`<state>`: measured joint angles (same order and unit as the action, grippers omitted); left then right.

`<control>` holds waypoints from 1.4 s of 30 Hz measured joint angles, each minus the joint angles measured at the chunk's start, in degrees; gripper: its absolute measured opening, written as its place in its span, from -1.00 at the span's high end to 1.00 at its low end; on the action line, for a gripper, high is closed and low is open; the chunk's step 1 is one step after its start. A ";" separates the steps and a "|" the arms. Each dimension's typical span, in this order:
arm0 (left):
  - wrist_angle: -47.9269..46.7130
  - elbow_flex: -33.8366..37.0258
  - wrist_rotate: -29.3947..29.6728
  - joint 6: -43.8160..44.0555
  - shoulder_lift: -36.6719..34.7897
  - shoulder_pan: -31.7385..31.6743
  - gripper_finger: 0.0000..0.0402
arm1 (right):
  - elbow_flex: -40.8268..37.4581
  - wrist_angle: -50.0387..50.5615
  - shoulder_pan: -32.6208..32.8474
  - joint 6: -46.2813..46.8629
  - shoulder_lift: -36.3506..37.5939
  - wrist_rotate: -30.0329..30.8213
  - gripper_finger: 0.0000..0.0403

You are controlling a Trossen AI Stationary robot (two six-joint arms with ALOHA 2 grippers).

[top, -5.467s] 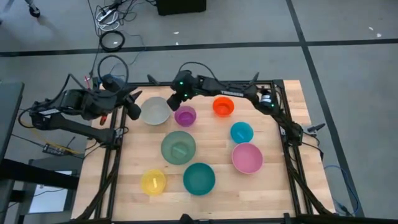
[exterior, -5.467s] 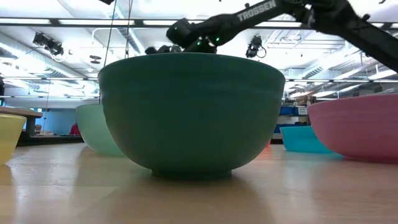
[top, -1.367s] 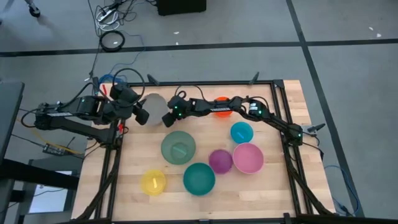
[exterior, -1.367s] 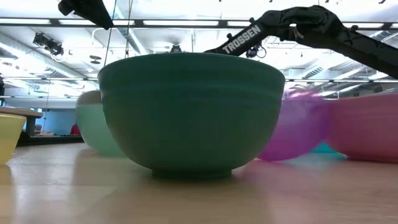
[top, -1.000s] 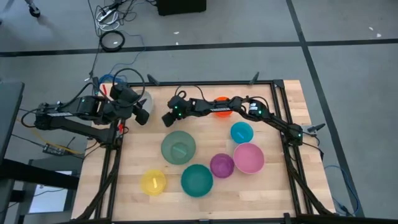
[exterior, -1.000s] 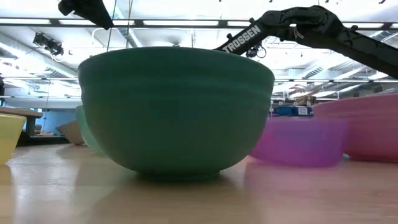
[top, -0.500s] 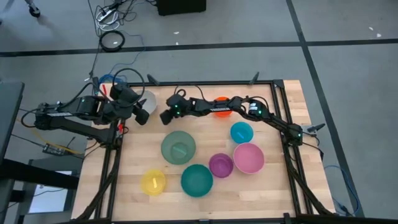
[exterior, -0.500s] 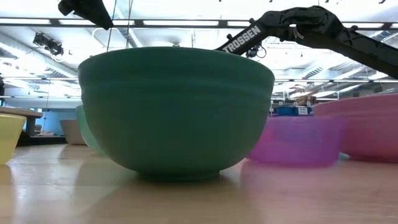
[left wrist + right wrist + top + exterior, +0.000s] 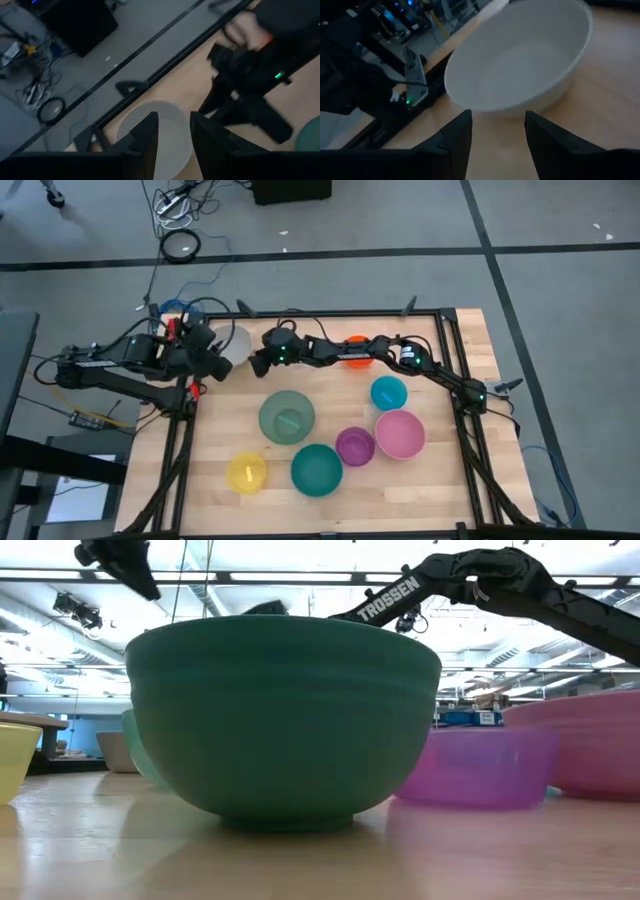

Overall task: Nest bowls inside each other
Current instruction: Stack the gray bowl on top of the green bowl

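The grey-white bowl (image 9: 237, 343) sits on its base at the table's far left. My left gripper (image 9: 172, 140) hovers open above its left side and points down at it. My right gripper (image 9: 495, 135) is open just short of the bowl's right side (image 9: 520, 65), fingers apart from it. The sage green bowl (image 9: 287, 417), yellow bowl (image 9: 246, 473), teal bowl (image 9: 317, 469), purple bowl (image 9: 355, 446), pink bowl (image 9: 398, 434) and cyan-blue bowl (image 9: 388, 392) stand singly on the table. My right arm partly covers the orange bowl (image 9: 358, 352).
A black frame rail (image 9: 340, 313) runs along the table's far edge behind the grey-white bowl. In the low view the teal bowl (image 9: 285, 720) fills the foreground and hides most of the table. Bare wood lies between the grey-white and sage green bowls.
My right gripper has come down and gone a little toward the table's far left, closer to the grey-white bowl, and has tipped nearer to level. My left gripper has tipped further down and come lower, and less of the grey-white bowl shows. The purple bowl has moved to between the teal and pink bowls.
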<state>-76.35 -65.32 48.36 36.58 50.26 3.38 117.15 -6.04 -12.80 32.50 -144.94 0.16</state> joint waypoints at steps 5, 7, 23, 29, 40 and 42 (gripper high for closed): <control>-5.65 0.00 0.02 5.99 0.00 0.00 0.39 | 2.96 0.24 0.41 -5.25 0.02 6.41 0.15; -7.13 0.00 0.01 8.74 0.02 0.00 0.39 | 3.97 1.27 0.32 -6.61 0.07 7.54 0.16; -0.92 13.41 -0.90 15.35 1.22 0.00 0.39 | 5.79 7.10 0.44 -7.64 0.04 8.65 0.19; 4.18 17.94 -0.20 15.30 1.20 0.00 0.39 | 5.78 5.16 0.65 -0.16 -1.15 5.91 0.21; 6.74 18.53 -0.09 14.82 1.06 0.00 0.39 | 5.77 4.71 0.59 3.92 -1.16 4.67 0.25; 6.77 18.53 -0.11 14.79 1.07 0.00 0.39 | 5.77 5.33 0.59 3.94 -1.16 5.58 0.25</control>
<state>-69.58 -46.78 48.25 51.36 51.33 3.38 122.91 -0.71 -12.21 36.45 -146.10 5.74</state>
